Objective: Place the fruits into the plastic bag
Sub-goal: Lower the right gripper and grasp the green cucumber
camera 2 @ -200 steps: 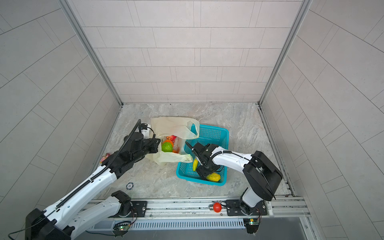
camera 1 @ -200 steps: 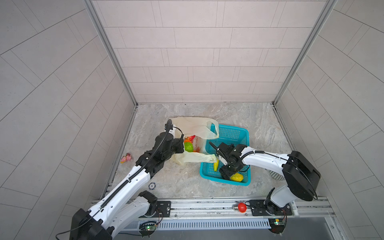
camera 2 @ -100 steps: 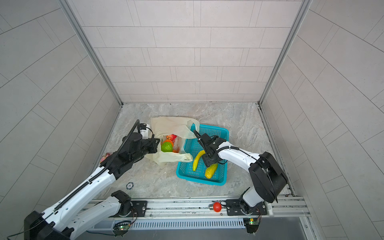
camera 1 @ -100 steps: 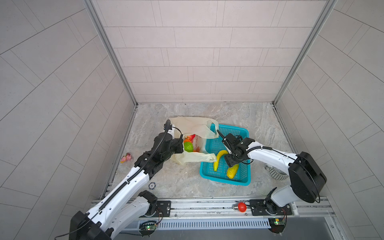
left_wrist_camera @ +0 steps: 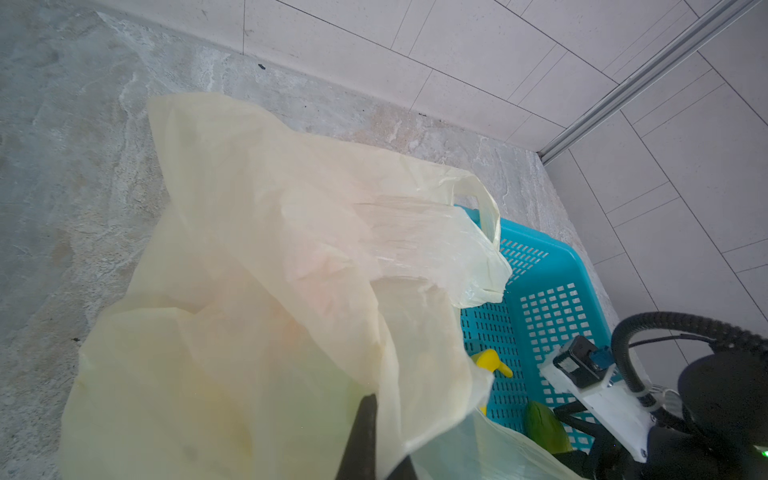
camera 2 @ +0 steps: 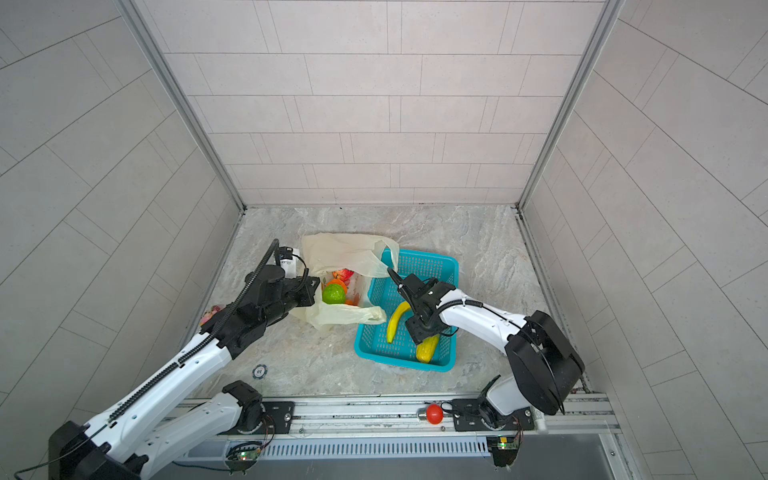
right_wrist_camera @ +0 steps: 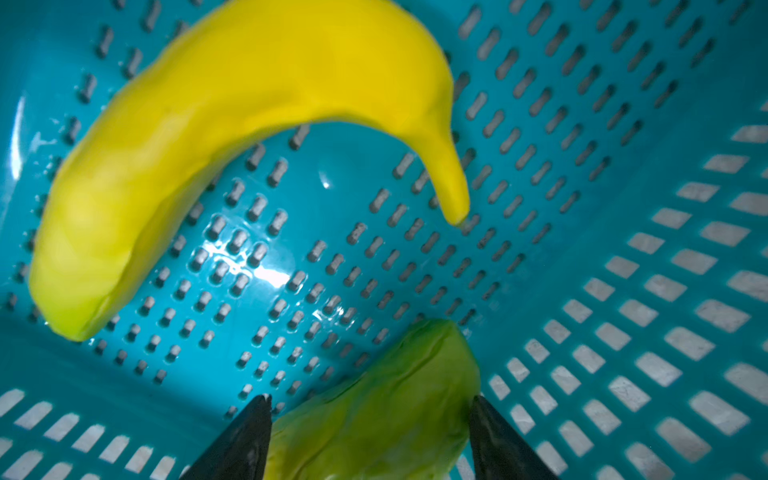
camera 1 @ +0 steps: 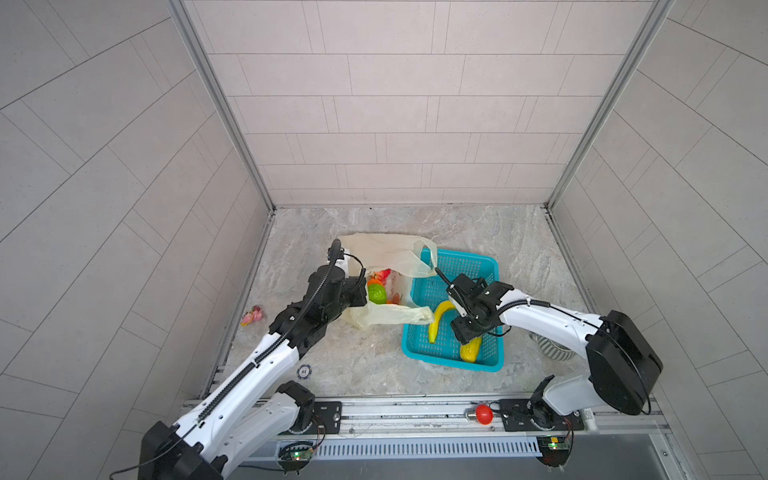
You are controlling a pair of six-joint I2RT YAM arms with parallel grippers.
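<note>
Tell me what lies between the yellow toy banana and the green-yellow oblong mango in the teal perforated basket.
Only bare basket floor, as the right wrist view shows: the banana and the mango lie apart, the mango between the right gripper's open fingers.

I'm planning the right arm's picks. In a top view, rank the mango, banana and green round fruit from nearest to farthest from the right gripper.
1. mango, under the right gripper, in the basket.
2. banana, beside it.
3. green round fruit, inside the bag.

Teal perforated basket [camera 1: 469, 266]; yellow banana [right_wrist_camera: 232, 137]; green-yellow mango [right_wrist_camera: 374, 407]; translucent cream plastic bag [left_wrist_camera: 257, 232]; grey marbled floor [camera 1: 478, 224].
</note>
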